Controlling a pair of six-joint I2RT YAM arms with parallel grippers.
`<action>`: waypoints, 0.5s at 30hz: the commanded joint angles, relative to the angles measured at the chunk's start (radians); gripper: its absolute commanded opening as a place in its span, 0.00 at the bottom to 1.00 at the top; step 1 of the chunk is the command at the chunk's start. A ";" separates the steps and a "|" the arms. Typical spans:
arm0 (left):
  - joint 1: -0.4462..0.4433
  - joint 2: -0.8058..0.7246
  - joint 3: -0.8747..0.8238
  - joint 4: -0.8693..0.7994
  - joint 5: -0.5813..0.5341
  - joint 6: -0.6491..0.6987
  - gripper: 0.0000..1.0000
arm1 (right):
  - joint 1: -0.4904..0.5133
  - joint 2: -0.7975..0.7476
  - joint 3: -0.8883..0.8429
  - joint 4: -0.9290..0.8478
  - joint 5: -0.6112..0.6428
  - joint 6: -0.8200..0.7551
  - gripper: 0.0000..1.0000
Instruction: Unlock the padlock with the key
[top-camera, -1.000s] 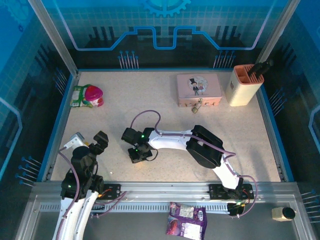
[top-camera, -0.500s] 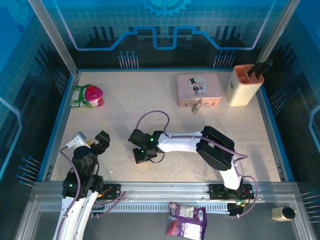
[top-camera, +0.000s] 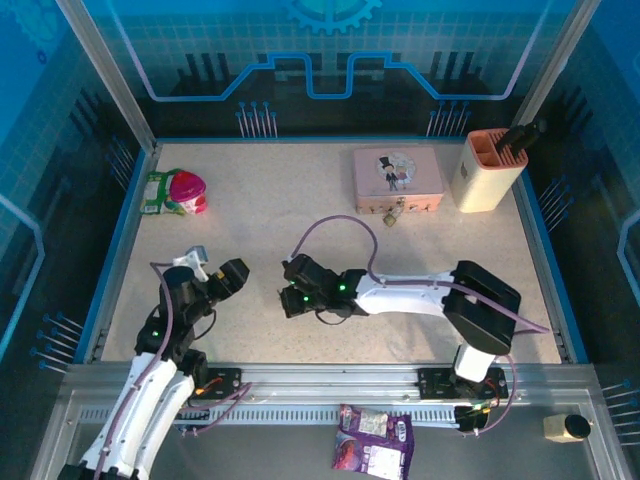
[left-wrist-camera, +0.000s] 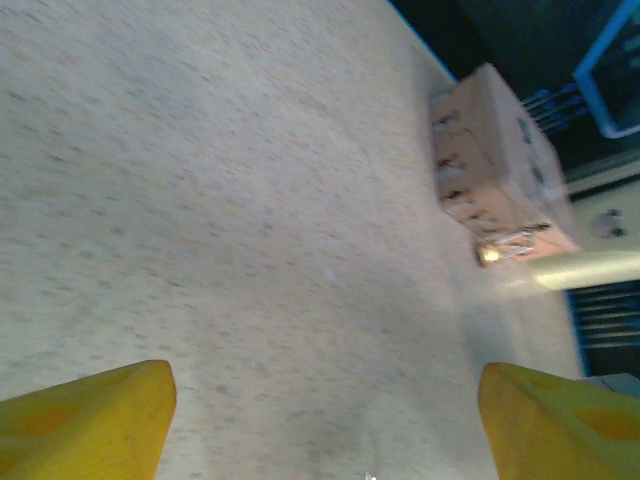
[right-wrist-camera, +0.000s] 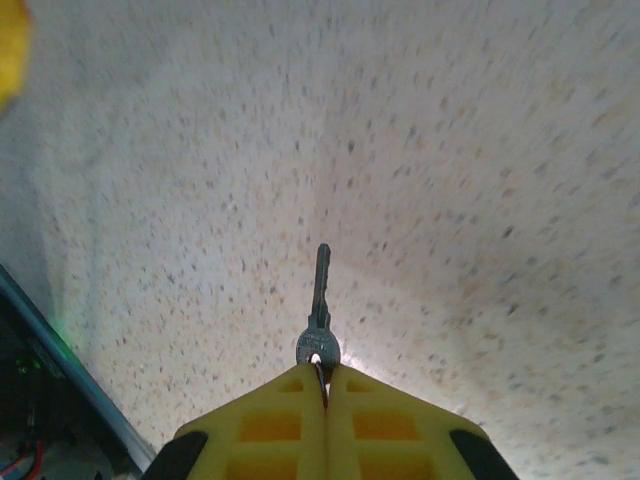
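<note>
The small dark key (right-wrist-camera: 320, 300) sticks out forward from my right gripper (right-wrist-camera: 325, 385), which is shut on its round head just above the speckled table. Seen from above, that right gripper (top-camera: 289, 289) hangs near the table's front centre, pointing left. The tiny brass padlock (top-camera: 392, 215) lies on the table against the front of the pink tin (top-camera: 397, 178), far from both grippers. It also shows as a small brass spot, the padlock (left-wrist-camera: 490, 252), in the left wrist view. My left gripper (top-camera: 215, 268) is at the front left, open, its yellow fingers (left-wrist-camera: 90, 420) wide apart over bare table.
A peach-coloured holder (top-camera: 487, 170) stands at the back right beside the tin. A pink and green packet (top-camera: 177, 190) lies at the back left. A purple packet (top-camera: 372, 435) rests on the front rail, off the table. Blue walls ring the table.
My right arm has drawn back and its gripper has shifted right with the key. My left gripper has swung to the right and slightly away from the front edge.
</note>
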 joint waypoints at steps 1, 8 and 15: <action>-0.023 0.043 0.038 0.165 0.161 -0.095 0.76 | -0.023 -0.078 -0.067 0.166 0.074 -0.054 0.00; -0.186 0.161 0.081 0.268 0.120 -0.150 0.69 | -0.075 -0.136 -0.173 0.371 0.014 -0.093 0.00; -0.322 0.306 0.162 0.286 0.042 -0.112 0.64 | -0.085 -0.169 -0.202 0.425 -0.008 -0.129 0.00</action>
